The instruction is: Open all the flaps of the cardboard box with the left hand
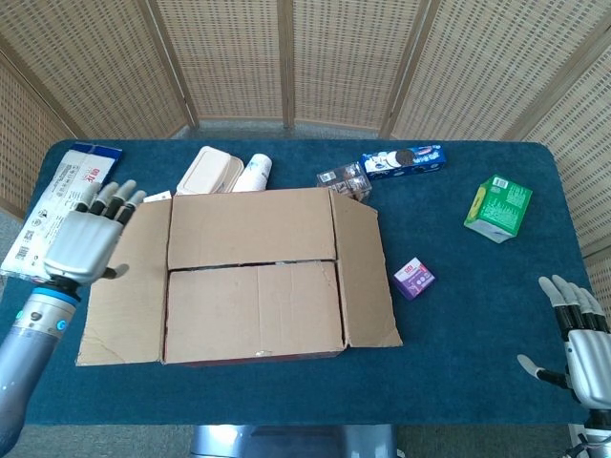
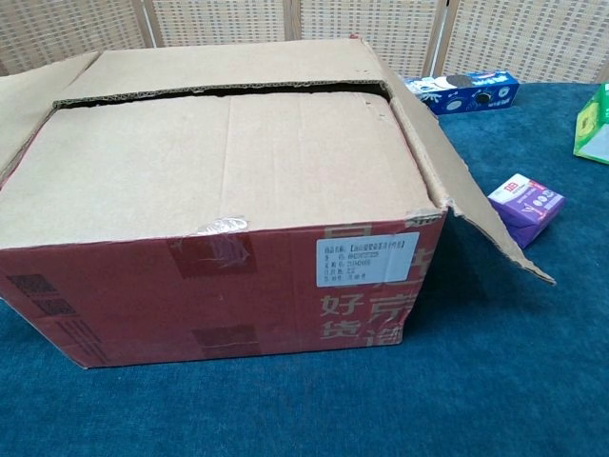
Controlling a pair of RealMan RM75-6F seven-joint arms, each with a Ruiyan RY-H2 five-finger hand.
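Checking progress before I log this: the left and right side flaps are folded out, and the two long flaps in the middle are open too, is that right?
Not quite. In the head view the two long flaps still lie closed over the cardboard box; only the side flaps are folded out.
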